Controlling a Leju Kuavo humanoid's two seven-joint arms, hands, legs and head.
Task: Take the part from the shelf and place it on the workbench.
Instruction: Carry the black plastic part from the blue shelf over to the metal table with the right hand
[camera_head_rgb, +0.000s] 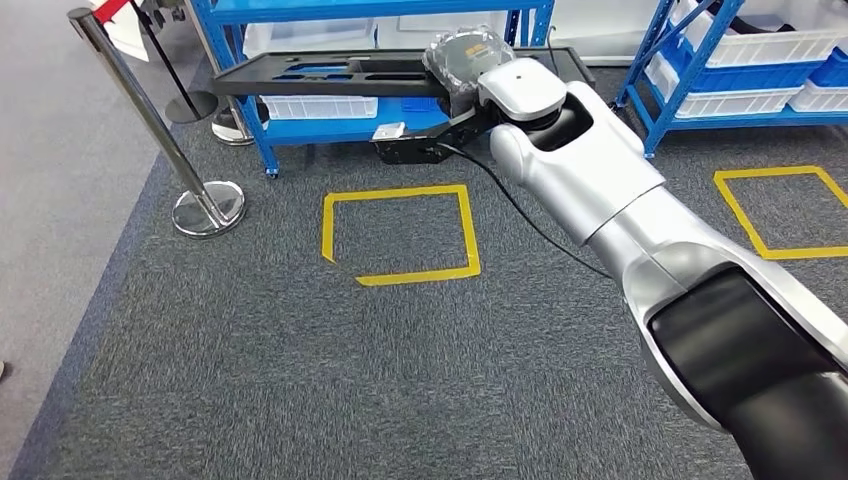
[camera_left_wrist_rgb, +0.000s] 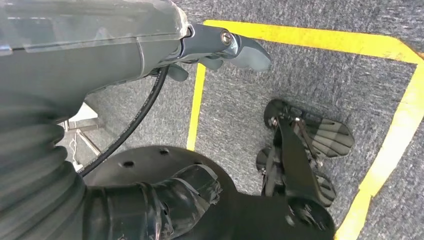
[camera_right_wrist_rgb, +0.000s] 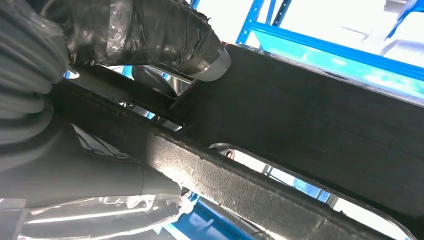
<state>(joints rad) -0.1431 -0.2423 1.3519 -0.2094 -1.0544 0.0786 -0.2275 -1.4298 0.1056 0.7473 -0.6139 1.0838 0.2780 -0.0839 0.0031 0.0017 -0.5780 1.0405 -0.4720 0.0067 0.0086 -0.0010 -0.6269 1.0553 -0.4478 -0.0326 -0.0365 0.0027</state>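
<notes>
Head view: right robot hand (camera_head_rgb: 470, 85) clamped on long black part (camera_head_rgb: 330, 72) at blue shelf (camera_head_rgb: 330, 125). Left wrist view: left robot hand (camera_left_wrist_rgb: 220, 47) hanging empty, fingers loosely apart, above grey carpet (camera_left_wrist_rgb: 250, 100).

Part (camera_head_rgb: 390, 72) held before shelf (camera_head_rgb: 300, 125) at upper centre; floor square (camera_head_rgb: 400, 235) below; stanchion (camera_head_rgb: 205, 205) at left.
</notes>
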